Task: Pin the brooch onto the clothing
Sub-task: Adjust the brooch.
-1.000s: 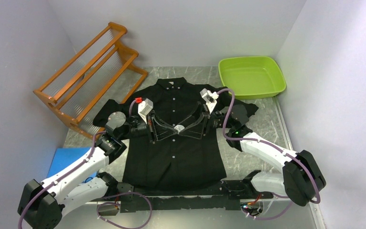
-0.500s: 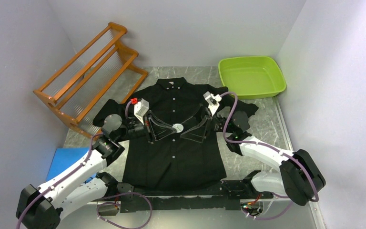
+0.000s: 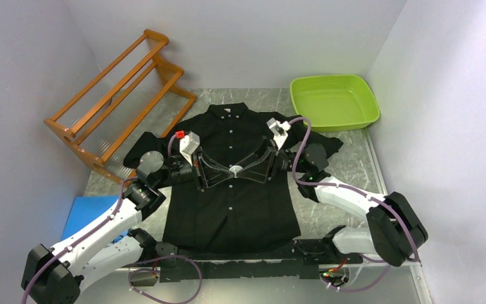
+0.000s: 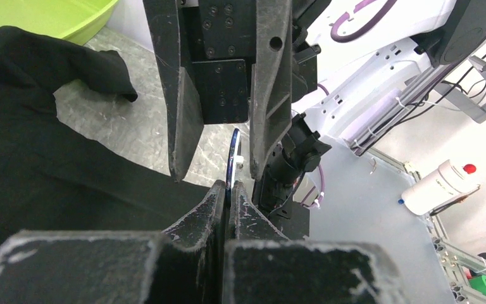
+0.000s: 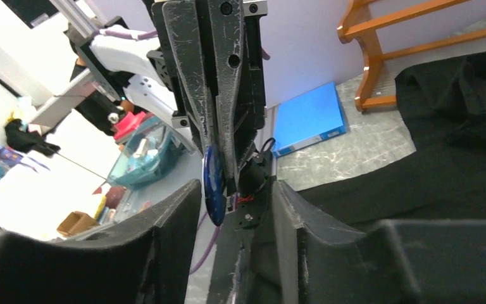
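The black shirt [image 3: 228, 209] lies flat on the table, collar at the far side. Above its chest my two grippers meet tip to tip. My left gripper [image 3: 230, 173] is shut on the brooch [image 3: 236, 170], a small round disc with a pale back and a blue face. In the left wrist view the brooch [image 4: 231, 161] stands edge-on out of my shut left gripper [image 4: 230, 190]. My right gripper [image 5: 237, 190] is open, its fingers either side of the blue brooch [image 5: 214, 187] without pressing on it. The brooch hangs above the cloth.
An orange wooden rack [image 3: 117, 95] stands at the back left, close to the shirt's sleeve. A green tub [image 3: 333, 101] sits at the back right. A blue board [image 3: 85, 212] lies at the left front beside my left arm.
My right gripper drew back a little to the right, then came in again with its jaws around the brooch. The left gripper kept its hold and shifted only slightly.
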### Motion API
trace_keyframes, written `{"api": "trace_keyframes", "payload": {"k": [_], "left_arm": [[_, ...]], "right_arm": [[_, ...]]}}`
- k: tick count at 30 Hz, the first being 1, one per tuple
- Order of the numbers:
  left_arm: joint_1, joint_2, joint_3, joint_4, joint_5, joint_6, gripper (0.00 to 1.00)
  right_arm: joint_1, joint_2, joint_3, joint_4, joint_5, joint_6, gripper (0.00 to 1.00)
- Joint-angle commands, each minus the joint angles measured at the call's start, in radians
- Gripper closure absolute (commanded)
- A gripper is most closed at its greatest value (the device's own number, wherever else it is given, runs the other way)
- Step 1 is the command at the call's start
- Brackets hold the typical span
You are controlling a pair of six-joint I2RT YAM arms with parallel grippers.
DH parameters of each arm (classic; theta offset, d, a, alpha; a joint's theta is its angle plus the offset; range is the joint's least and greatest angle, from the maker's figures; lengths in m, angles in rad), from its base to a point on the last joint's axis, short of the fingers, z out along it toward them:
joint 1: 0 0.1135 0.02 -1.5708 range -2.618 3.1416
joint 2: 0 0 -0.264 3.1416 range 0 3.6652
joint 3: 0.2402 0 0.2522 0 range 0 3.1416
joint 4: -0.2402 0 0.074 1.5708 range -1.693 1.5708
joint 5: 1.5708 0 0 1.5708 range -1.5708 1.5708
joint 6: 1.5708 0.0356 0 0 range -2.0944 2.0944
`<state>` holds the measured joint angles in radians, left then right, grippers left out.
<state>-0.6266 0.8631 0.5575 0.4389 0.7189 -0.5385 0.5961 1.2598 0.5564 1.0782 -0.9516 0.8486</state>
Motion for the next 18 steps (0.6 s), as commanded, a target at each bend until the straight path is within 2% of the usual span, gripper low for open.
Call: {"api": "trace_keyframes", "payload": {"k": [1,3,6,9,15,18], "left_arm": [[-0.006,-0.001,0.026,-0.011,0.017,0.018,0.98],[-0.005,-0.010,0.028,-0.025,0.009,0.026,0.97],[-0.005,-0.024,0.028,-0.034,0.004,0.034,0.97],[-0.007,-0.038,0.043,-0.069,-0.012,0.048,0.97],[-0.007,-0.027,0.116,-0.150,-0.005,0.074,0.97],[-0.007,-0.015,0.135,-0.150,0.003,0.077,0.97]], "right_arm": [[-0.001,0.021,0.064,0.036,-0.018,0.002,0.61],[-0.001,0.033,0.075,0.026,-0.028,0.000,0.81],[0.001,0.041,0.082,-0.022,-0.035,-0.023,0.99],[0.001,0.037,0.113,-0.181,-0.048,-0.120,1.00],[0.007,0.010,0.235,-0.736,0.008,-0.503,1.00],[0.013,0.006,0.294,-0.933,0.054,-0.634,1.00]]}}
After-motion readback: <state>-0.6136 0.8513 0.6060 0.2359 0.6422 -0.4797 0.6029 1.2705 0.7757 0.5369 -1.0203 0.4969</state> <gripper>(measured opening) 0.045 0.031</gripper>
